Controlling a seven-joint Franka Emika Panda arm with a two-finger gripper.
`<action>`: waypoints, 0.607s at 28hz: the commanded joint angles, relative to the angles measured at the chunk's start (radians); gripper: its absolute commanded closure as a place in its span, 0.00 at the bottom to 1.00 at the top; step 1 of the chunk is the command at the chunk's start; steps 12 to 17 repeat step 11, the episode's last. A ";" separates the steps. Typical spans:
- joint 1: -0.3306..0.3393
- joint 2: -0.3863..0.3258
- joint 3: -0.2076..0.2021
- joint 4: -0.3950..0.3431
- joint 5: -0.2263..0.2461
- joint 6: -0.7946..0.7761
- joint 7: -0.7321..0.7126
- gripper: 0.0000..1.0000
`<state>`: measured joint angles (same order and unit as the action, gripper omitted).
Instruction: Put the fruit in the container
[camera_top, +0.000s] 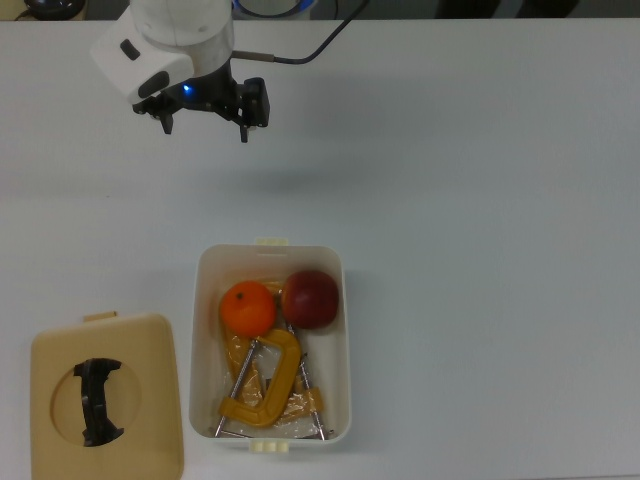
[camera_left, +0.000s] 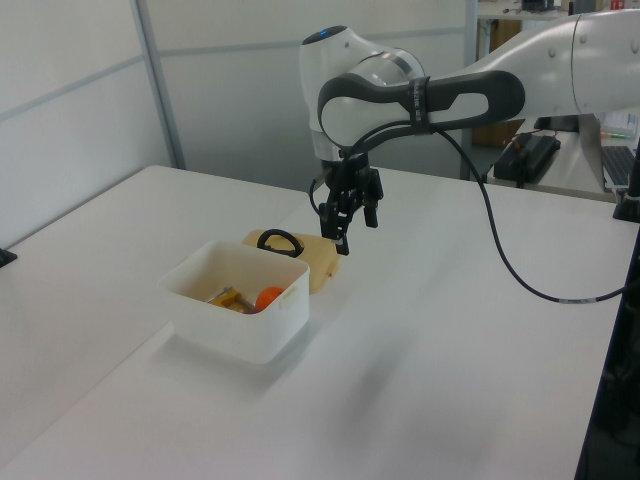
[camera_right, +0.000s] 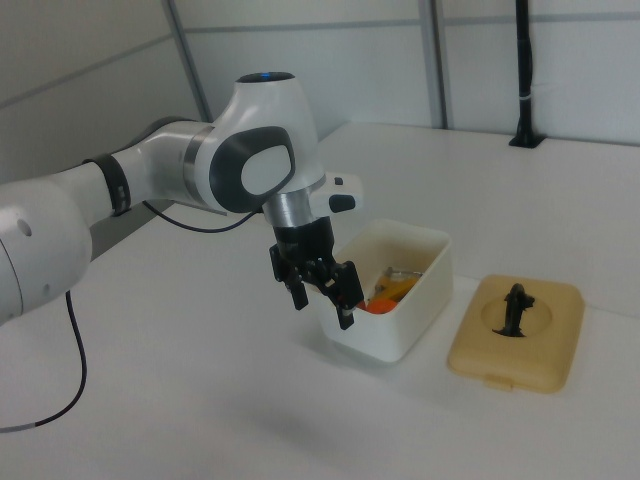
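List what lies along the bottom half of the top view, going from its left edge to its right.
Tan lid with its black handle → cream container holding the orange, then the red apple → bare white table. The yellow C-clamp sits below both fruits, so it is left unranked.

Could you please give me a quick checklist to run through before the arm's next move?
1. Orange inside the tub: ok.
2. Apple inside the tub: ok.
3. End effector empty and open: ok.
4. End effector clear of the tub, out over bare table: ok.
5. Lid off and lying beside the tub, at the top view's left: ok.
6. Clamps sharing the tub with the fruit, whether they belong there: cannot tell.
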<state>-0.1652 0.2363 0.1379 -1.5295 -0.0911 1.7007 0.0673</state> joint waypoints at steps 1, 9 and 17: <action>0.010 -0.025 -0.023 -0.012 -0.004 -0.018 -0.030 0.00; -0.005 -0.025 -0.024 -0.003 -0.009 -0.010 -0.032 0.00; -0.007 -0.025 -0.024 0.002 -0.009 -0.012 -0.032 0.00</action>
